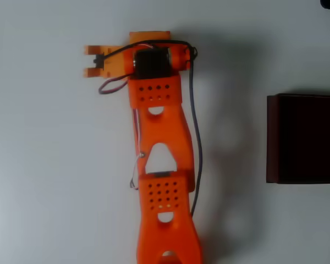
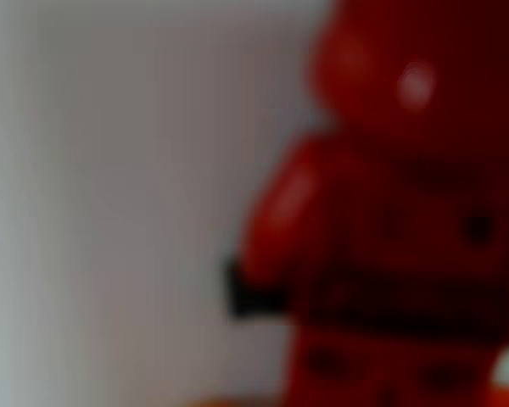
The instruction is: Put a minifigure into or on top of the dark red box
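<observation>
— The minifigure (image 2: 399,220): where is it?

— Right against my wrist camera, a blurred, glossy red plastic body with a rounded head and arm, a dark band at the waist. That close, I judge it sits in my gripper (image 1: 93,60), though whether the jaws are clamped on it I cannot tell.

— And from above?

— My orange arm (image 1: 162,165) stretches across the pale, smooth bench (image 1: 49,165), the gripper pointing nearly straight down at the far end.

— The dark red box (image 1: 303,138)?

— Well apart, at the right edge: straight maroon walls, near-black inside. I judge only a slight shift comes next.
</observation>
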